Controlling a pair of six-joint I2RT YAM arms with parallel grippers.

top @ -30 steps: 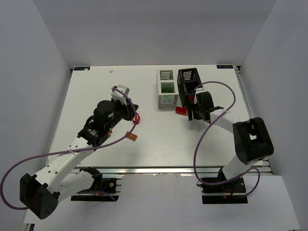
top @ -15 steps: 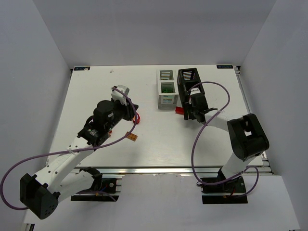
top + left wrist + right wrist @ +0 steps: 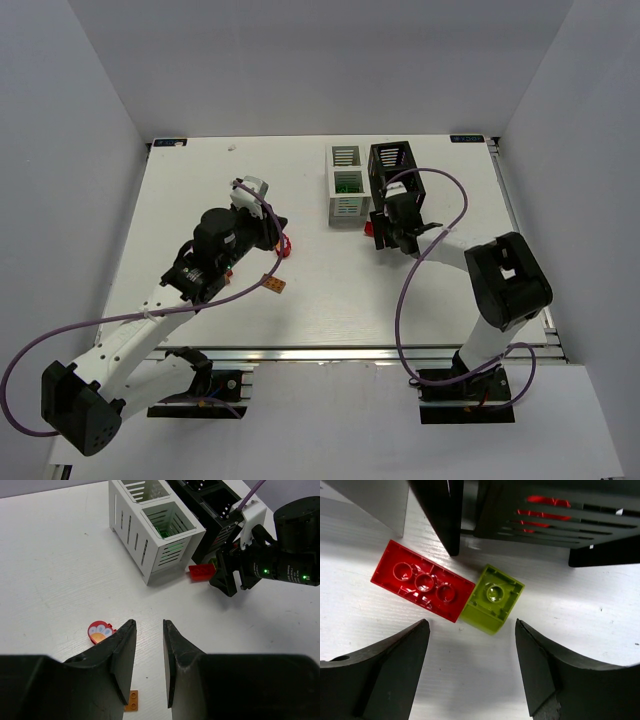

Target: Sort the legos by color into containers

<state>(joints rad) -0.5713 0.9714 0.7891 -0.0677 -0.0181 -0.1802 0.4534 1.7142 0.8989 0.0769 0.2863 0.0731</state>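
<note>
My right pincer (image 3: 470,642) stands wide, holding nothing, over 2 legos that lie touching on the tabletop (image 3: 470,690) just in front of the black container (image 3: 545,510): a red brick (image 3: 422,581) and a lime-green brick (image 3: 492,597). My left pincer (image 3: 149,630) is pinched nearly together and empty, near a red rounded piece (image 3: 100,631) and an orange plate (image 3: 132,700). The white container (image 3: 150,535) seems to hold green bricks (image 3: 162,531) in 1 compartment.

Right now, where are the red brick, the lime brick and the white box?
red brick (image 3: 424,582): right wrist view, on its middle stud.
lime brick (image 3: 494,593): right wrist view, on its single stud.
white box (image 3: 169,560): left wrist view, on its near slatted wall.
</note>
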